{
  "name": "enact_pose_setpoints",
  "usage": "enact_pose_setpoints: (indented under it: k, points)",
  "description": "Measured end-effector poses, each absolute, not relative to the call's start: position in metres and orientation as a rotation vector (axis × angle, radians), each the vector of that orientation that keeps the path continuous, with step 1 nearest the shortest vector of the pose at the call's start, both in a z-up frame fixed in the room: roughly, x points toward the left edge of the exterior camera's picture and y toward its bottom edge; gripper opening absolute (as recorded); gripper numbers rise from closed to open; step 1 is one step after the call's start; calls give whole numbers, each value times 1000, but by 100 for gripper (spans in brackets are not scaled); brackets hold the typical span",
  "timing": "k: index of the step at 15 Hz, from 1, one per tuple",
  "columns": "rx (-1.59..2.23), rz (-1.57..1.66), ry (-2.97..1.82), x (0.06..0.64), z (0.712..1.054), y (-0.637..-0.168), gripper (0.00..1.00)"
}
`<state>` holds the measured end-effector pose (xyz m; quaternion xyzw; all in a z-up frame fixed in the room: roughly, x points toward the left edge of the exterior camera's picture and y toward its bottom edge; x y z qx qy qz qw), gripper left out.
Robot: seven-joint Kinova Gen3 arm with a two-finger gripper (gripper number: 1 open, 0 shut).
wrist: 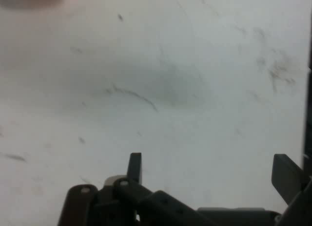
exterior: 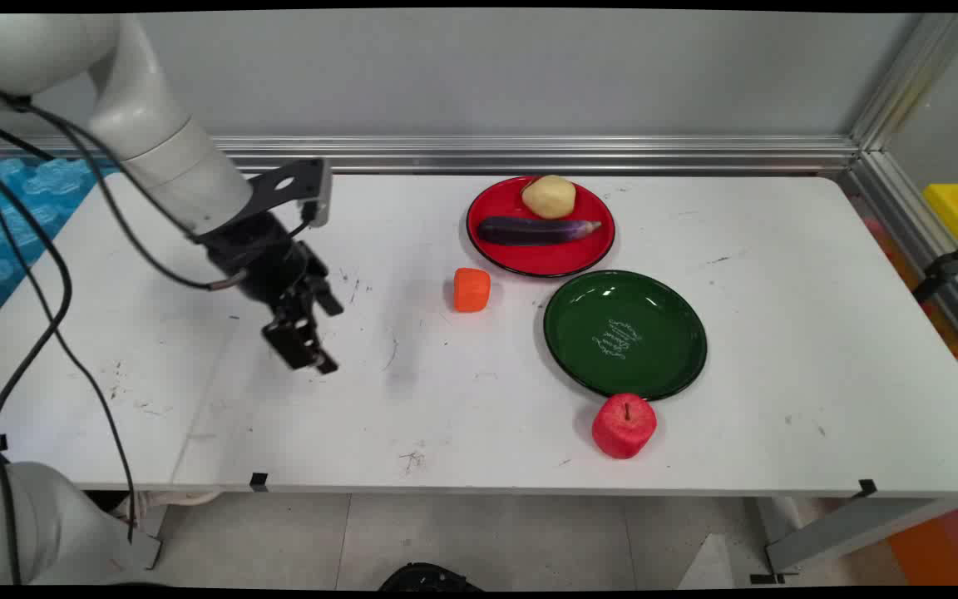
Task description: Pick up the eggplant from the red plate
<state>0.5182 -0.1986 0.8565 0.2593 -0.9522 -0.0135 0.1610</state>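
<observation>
Gripper (exterior: 313, 333) over the white table's (exterior: 778, 349) left part, jaws wide apart and empty, orange block (exterior: 471, 289) nearest, green plate (exterior: 678, 349) with unreadable white script, red apple (exterior: 624, 425) by the near edge, red plate (exterior: 545, 259) bearing eggplant (exterior: 537, 230) and potato (exterior: 549, 196) near the far edge, grey wall behind; hand view, fingers (wrist: 135, 166) spread over bare scuffed tabletop.

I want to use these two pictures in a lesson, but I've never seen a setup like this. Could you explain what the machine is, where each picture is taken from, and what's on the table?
It is a white robot arm ending in a black gripper. One camera looks down over the white table; the other rides on the hand, showing the open, empty gripper above bare tabletop. On the table: an orange piece nearest the gripper, a red plate holding an eggplant and a potato, an empty green plate, and a red apple.
</observation>
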Motion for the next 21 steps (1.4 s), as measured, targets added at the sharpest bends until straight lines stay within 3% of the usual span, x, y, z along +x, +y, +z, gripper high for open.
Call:
enact_pose_setpoints:
  k: [13, 21]
  points:
    - [647, 290, -2608, 493, 859, -320, 100]
    - [594, 379, -2542, 474, 838, -388, 100]
